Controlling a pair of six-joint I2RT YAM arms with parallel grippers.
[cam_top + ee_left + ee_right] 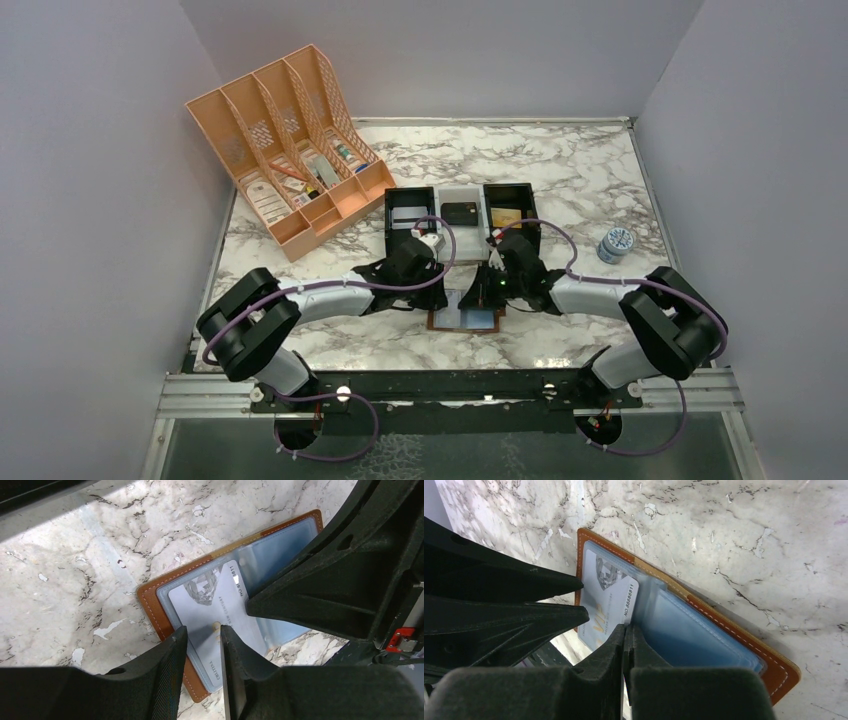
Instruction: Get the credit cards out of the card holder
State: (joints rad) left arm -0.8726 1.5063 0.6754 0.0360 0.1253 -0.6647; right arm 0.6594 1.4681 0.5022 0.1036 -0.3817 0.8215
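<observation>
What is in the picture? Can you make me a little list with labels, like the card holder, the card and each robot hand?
Card holder: brown, lying open and flat on the marble table
Card: pale grey, lying at the holder's blue-grey inner pockets
Left gripper: open a little, fingers over the card's near end
Right gripper: shut, tips down at the holder's middle, beside the card
Further back: orange file rack, black-and-white trays, small round tin
</observation>
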